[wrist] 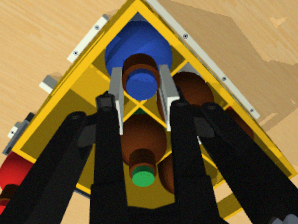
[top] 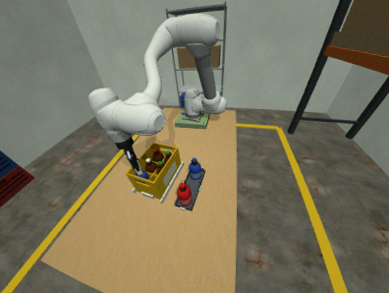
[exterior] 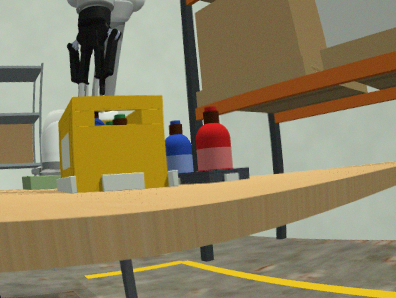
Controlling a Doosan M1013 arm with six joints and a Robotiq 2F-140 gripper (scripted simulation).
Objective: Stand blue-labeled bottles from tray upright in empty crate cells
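A blue bottle [top: 142, 175] [exterior: 99, 122] [wrist: 120, 42] hangs from my gripper, partly lowered into a corner cell of the yellow crate [top: 149, 189] [exterior: 115, 150] [wrist: 80, 92]. My gripper [top: 139, 172] [wrist: 140, 79] points down into that cell and is shut on the blue bottle's neck, one finger pad on each side. In the exterior view the crate wall hides the fingertips and the bottle's base. A second blue bottle [top: 194, 170] [exterior: 178, 150] stands upright on the dark tray [exterior: 240, 173], beside the crate. A red bottle [top: 184, 196] [exterior: 214, 145] [wrist: 15, 172] stands upright at the tray's near end.
Several brown bottles stand in other crate cells, among them a green-capped one [wrist: 142, 145] close by the gripper and one [wrist: 192, 90] beside the blue bottle. White brackets [exterior: 123, 181] [wrist: 87, 39] surround the crate's foot. Shelving [top: 361, 64] stands beyond the table.
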